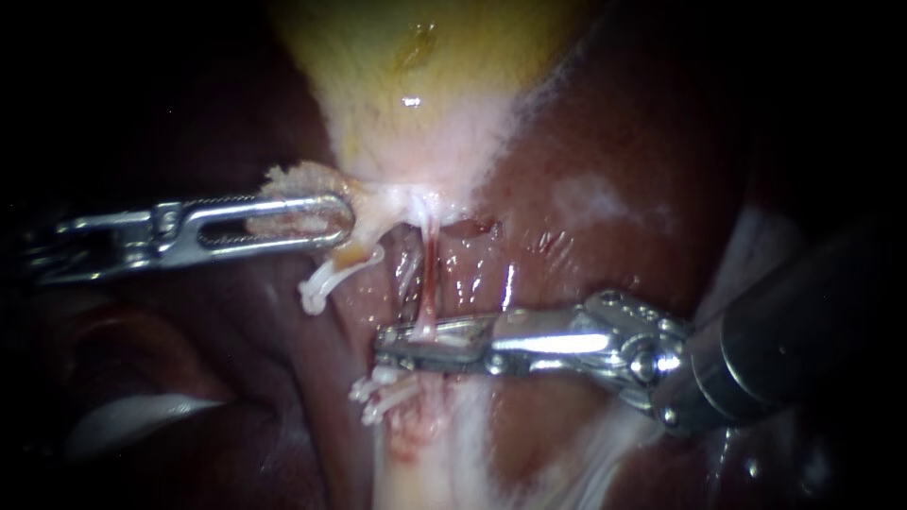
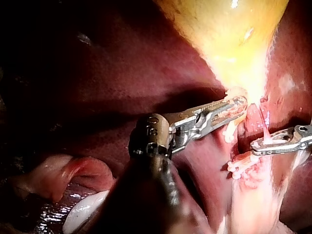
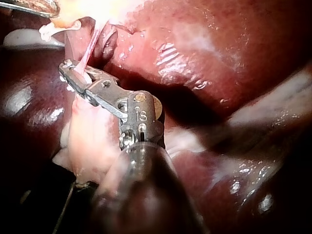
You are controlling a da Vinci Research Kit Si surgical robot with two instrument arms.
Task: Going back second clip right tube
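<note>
Right tube [image 1: 430, 274]: thin, red, running from gallbladder [image 1: 416, 94] neck down over liver [image 1: 605, 142]. Right instrument [image 1: 385, 345] jaws clamped across its lower end. We release fully, then back straight out without twisting. Left instrument [image 1: 340, 229] jaws clenched on gallbladder neck; we hold traction steady.
</note>
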